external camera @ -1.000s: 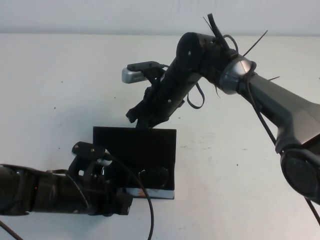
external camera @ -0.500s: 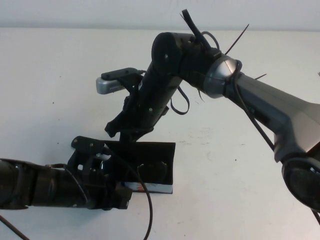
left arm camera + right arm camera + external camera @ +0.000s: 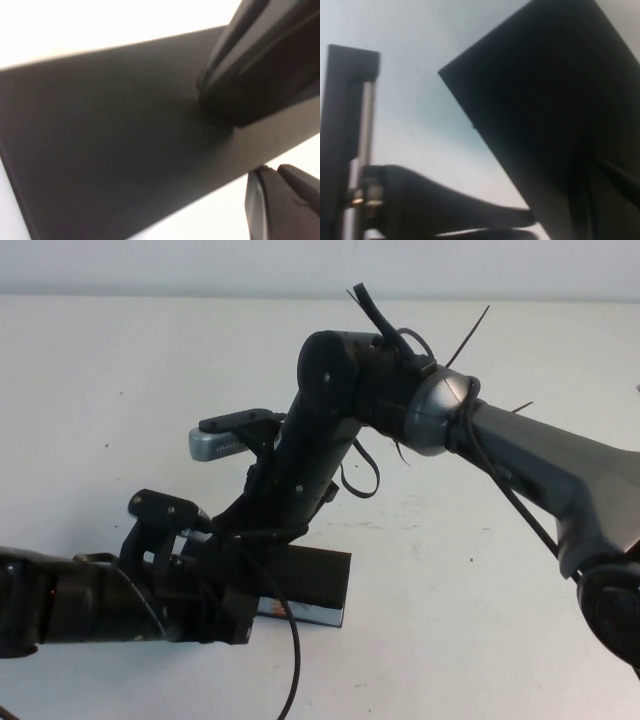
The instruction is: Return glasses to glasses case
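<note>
On the white table (image 3: 520,640), the left gripper (image 3: 225,590) is seen low at the left, against the front-left corner of the glasses case (image 3: 315,585); whether its fingers are parted cannot be told. The case's flat black lid (image 3: 125,135) is lowered nearly flat. The right gripper (image 3: 265,530) is pressed down on the lid's rear edge, its fingers closed together with nothing held. The glasses cannot be seen.

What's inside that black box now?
Nothing inside shows: the glasses case has its lid down, with the shut right gripper pressing on top and the left gripper at its side. Any glasses are hidden.
</note>
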Controlling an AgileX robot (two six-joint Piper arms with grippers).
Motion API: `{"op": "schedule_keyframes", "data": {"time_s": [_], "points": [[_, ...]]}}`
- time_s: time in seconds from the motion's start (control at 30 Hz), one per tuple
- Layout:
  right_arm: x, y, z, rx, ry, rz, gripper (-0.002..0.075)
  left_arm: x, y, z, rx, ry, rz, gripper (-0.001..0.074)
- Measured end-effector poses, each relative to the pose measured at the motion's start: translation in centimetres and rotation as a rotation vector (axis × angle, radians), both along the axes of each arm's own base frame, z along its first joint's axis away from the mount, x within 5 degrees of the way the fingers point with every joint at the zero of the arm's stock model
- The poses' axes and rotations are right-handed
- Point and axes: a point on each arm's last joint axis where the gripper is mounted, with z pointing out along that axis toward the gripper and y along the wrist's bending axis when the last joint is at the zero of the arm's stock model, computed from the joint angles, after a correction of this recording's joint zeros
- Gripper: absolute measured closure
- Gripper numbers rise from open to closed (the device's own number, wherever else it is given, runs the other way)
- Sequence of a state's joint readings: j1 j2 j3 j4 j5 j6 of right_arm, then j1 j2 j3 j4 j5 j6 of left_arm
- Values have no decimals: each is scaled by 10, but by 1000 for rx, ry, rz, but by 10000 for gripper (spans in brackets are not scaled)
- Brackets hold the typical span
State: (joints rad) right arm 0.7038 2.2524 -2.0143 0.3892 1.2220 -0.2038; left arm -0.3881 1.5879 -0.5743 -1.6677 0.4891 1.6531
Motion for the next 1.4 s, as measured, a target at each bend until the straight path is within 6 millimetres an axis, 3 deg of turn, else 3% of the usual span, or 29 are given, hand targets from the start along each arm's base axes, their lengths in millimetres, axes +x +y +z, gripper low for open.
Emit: {"op": "schedule_keyframes", "data": {"time_s": [0.2, 0.33, 0.63, 0.8, 1.0, 1.1, 1.2, 1.4], "points": [[3, -1, -13, -43, 10, -14, 739, -4, 1, -1, 28, 31, -27, 736], [3, 0, -14, -42, 16, -16, 739, -8, 3, 10, 25, 9, -35, 736], [2, -5, -2, -68, -35, -16, 739, -30, 14, 66, -14, -158, -17, 736], [-5, -16, 43, -40, -134, -24, 739, -62, 36, 104, -49, -383, 80, 736], [-26, -37, 109, 18, -254, -60, 739, -111, 70, 124, -105, -644, 235, 734], [-45, -58, 136, 15, -297, -97, 739, -136, 84, 126, -158, -759, 275, 734], [-70, -82, 149, -4, -301, -119, 739, -155, 95, 124, -193, -853, 328, 734], [-129, -136, 160, -5, -309, -154, 739, -172, 117, 98, -208, -964, 485, 734]]}}
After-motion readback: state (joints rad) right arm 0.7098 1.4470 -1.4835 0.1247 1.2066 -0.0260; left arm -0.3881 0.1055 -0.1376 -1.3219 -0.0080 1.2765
